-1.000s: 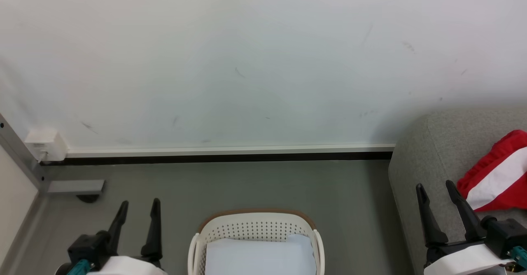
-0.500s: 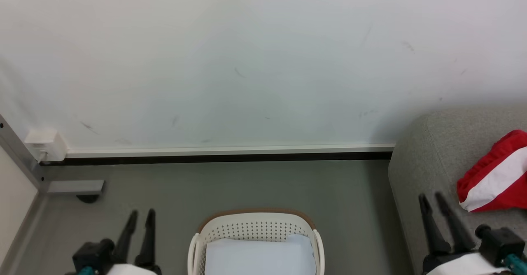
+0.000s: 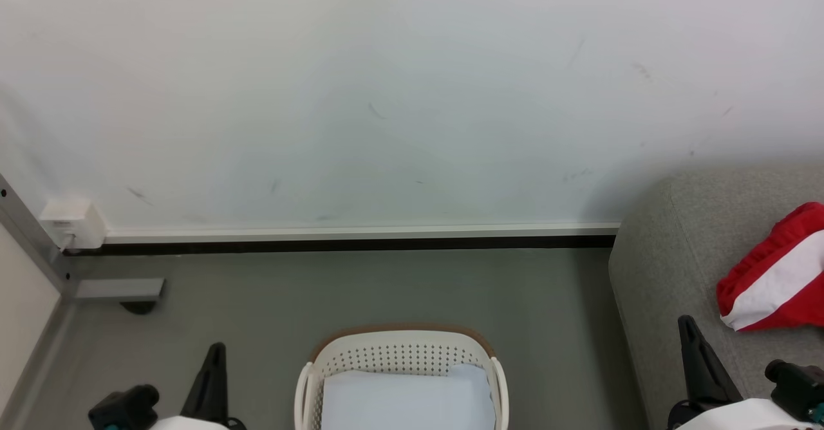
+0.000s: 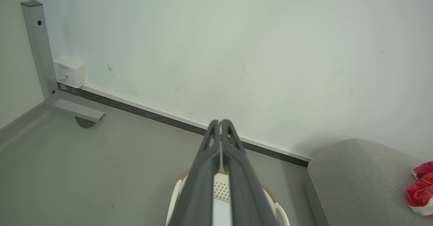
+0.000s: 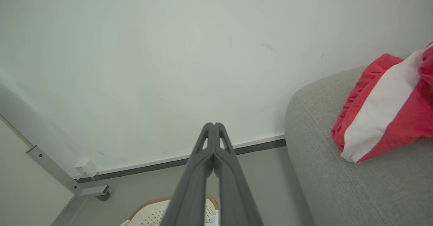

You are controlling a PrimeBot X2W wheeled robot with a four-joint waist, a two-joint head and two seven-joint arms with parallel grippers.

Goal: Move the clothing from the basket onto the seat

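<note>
The red clothing point(image 3: 776, 275) with a white band lies bunched on the grey seat point(image 3: 669, 269) at the right; it is also seen as clothing point(image 5: 382, 111) on the seat point(image 5: 324, 172) and clothing point(image 4: 421, 194) on the seat point(image 4: 351, 182). The cream basket point(image 3: 399, 353) stands on the floor at bottom centre, holding a flat white sheet point(image 3: 405, 401). My left gripper point(image 3: 215, 353) is shut and empty, left of the basket. My right gripper point(image 3: 687, 324) is shut and empty over the seat's edge. Both gripper pairs point(image 4: 220, 121) point(image 5: 213, 124) show fingers pressed together.
A white wall with a dark baseboard point(image 3: 347, 244) runs behind the basket. A grey metal post with a foot point(image 3: 116, 288) and a white wall box point(image 3: 71, 224) stand at the left. Grey floor point(image 3: 386, 288) lies between basket and wall.
Both grippers have shut from wide open and dropped lower in the head view. The clothing and the basket have not moved.
</note>
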